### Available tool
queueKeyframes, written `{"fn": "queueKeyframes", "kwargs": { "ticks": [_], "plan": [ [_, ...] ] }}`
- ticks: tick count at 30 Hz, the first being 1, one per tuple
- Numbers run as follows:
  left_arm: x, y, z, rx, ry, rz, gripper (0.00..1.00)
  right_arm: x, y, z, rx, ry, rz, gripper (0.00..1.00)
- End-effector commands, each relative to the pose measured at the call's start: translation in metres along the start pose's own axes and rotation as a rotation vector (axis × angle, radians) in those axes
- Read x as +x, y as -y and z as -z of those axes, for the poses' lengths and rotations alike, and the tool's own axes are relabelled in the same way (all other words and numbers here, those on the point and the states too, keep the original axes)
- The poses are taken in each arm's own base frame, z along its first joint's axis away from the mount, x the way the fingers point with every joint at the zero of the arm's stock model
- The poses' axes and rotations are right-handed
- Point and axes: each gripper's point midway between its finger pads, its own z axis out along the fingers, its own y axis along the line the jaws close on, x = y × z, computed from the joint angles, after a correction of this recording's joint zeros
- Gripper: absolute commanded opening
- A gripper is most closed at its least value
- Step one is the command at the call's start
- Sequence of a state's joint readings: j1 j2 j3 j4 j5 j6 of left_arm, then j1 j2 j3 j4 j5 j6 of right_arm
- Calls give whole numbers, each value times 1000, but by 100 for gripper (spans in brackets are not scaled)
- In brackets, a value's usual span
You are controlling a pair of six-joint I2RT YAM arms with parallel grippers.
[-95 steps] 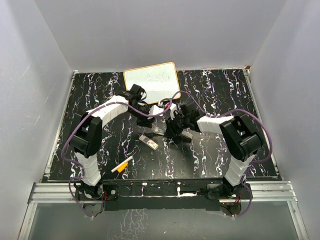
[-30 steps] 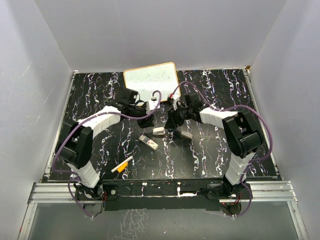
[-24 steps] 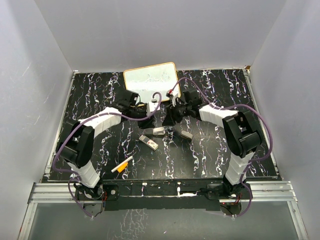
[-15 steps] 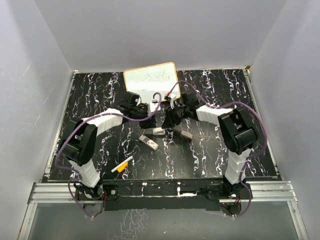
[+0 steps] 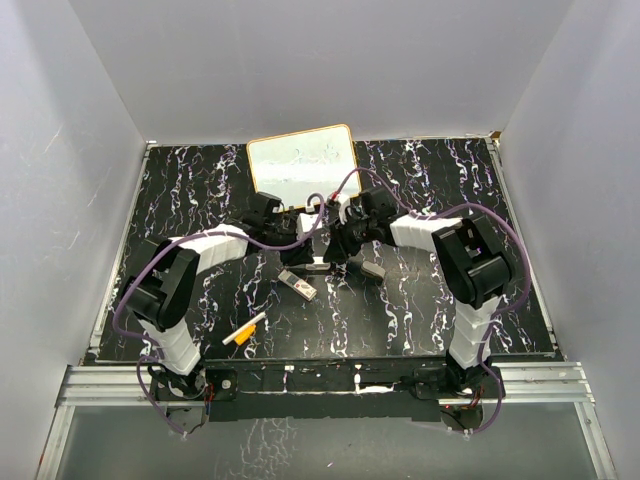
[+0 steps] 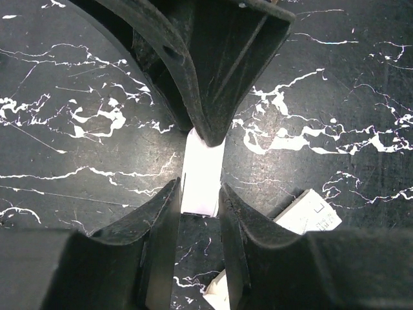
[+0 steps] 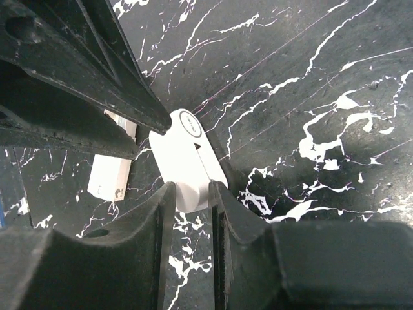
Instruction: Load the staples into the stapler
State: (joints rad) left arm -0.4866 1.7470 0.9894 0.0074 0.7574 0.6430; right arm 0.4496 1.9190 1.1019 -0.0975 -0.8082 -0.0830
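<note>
The white stapler [image 5: 318,261] is at the table's middle, held from opposite ends by both grippers. In the left wrist view my left gripper [image 6: 200,194] is shut on its narrow white end [image 6: 202,174], with the right gripper's fingers [image 6: 213,84] meeting it from above. In the right wrist view my right gripper [image 7: 191,194] is shut on its rounded white body [image 7: 184,161]. The staples, a small white pack [image 5: 297,285], lie on the table just in front of and left of the stapler. They also show in the left wrist view [image 6: 311,212] and the right wrist view [image 7: 110,175].
A small grey object [image 5: 372,270] lies right of the stapler. An orange-and-white marker pen [image 5: 245,329] lies front left. A whiteboard [image 5: 303,164] lies at the back middle. The black marbled table [image 5: 200,200] is walled on three sides.
Both grippers were already at the stapler a second ago and have moved only a little since. The staples pack and marker have not moved.
</note>
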Motion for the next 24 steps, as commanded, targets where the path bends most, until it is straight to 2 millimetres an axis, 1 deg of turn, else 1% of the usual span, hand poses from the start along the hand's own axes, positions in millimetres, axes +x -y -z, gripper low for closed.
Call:
{"fn": "queueKeyframes", "kwargs": {
  "ticks": [1, 5, 9, 11, 15, 19, 24],
  "plan": [
    [0, 5, -7, 13, 10, -13, 29, 22, 17, 0, 98, -41, 58, 27],
    [7, 10, -12, 18, -6, -23, 29, 33, 24, -1, 122, -62, 55, 24],
    [12, 11, -13, 19, -18, -25, 28, 38, 23, -4, 123, -79, 45, 21],
    [14, 12, -13, 19, -23, -29, 28, 42, 24, -6, 137, -96, 28, 17],
    [18, 16, -14, 23, -35, -36, 26, 59, 22, -8, 135, -142, -38, 11],
    [22, 20, -15, 27, -46, -45, 25, 68, 19, -8, 138, -151, -75, 8],
    [27, 24, -18, 14, -67, -65, 23, 79, 5, -11, 116, -152, -91, 8]
  ]
}}
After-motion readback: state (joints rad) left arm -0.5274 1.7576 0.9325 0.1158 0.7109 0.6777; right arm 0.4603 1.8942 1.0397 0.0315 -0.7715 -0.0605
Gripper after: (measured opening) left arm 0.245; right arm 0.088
